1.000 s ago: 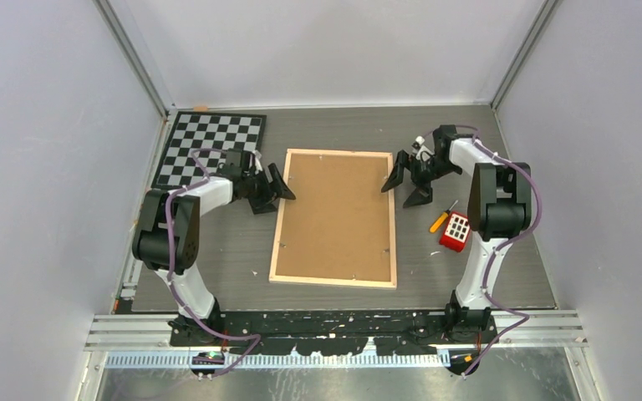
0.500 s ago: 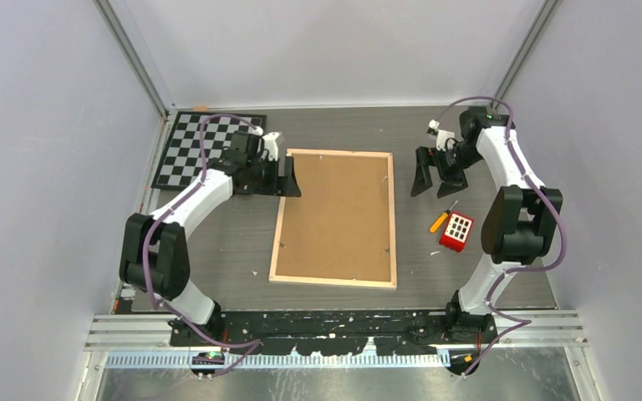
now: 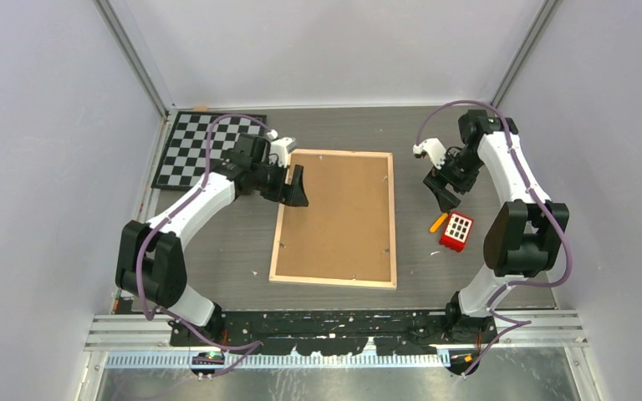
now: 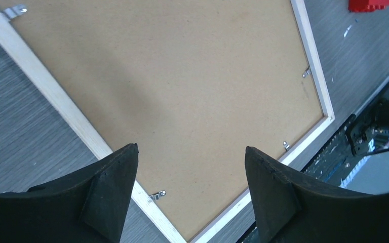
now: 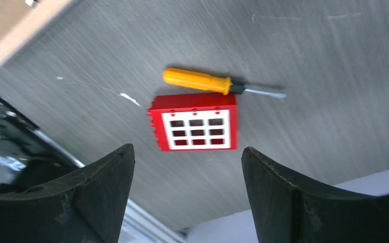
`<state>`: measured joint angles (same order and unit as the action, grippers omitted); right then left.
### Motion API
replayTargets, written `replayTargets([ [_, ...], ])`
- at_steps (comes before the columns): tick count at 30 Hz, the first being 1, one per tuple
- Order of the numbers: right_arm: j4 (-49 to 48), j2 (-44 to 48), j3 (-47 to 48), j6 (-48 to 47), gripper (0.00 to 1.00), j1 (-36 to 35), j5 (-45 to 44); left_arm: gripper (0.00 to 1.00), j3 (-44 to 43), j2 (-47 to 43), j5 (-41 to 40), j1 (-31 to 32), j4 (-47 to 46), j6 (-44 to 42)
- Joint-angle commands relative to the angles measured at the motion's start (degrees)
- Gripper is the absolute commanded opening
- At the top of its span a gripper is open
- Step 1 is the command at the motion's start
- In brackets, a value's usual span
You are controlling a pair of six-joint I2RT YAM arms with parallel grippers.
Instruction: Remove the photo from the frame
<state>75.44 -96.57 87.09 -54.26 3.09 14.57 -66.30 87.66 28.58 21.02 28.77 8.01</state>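
The frame (image 3: 336, 219) lies face down in the middle of the table, its brown fibreboard back and pale wood rim up. It fills the left wrist view (image 4: 182, 81), where small metal clips (image 4: 156, 194) show along the rim. The photo is hidden under the back panel. My left gripper (image 3: 294, 185) is open and empty above the frame's upper left edge. My right gripper (image 3: 445, 194) is open and empty, off the frame's right side, above the bare table.
A black-and-white checkerboard (image 3: 209, 150) lies at the back left. A red block with a white grid (image 3: 457, 230) and an orange-handled screwdriver (image 3: 441, 220) lie right of the frame, both below my right gripper in its wrist view (image 5: 195, 122).
My left gripper has lifted and turned above the frame's upper left edge. My right arm has lifted and swung right, away from the frame's right edge, toward the red block.
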Motion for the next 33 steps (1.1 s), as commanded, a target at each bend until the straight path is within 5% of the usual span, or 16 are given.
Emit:
replayTargets([
  [1,-3.35,-1.28,1.55,-15.89,0.80,0.23,-2.51,0.78,-2.34,-2.03,3.43,0.34,2.03,-2.54],
  [10,-6.62,-4.97,-0.09,-26.41,0.62,-0.25,1.99,0.76,-3.44,-2.46,1.18,0.27,6.37,-5.19],
  [33,-18.17,-9.17,-14.16,-39.03,0.60,-0.07,-3.25,0.74,-9.18,1.92,0.58,-2.44,10.46,-4.51],
])
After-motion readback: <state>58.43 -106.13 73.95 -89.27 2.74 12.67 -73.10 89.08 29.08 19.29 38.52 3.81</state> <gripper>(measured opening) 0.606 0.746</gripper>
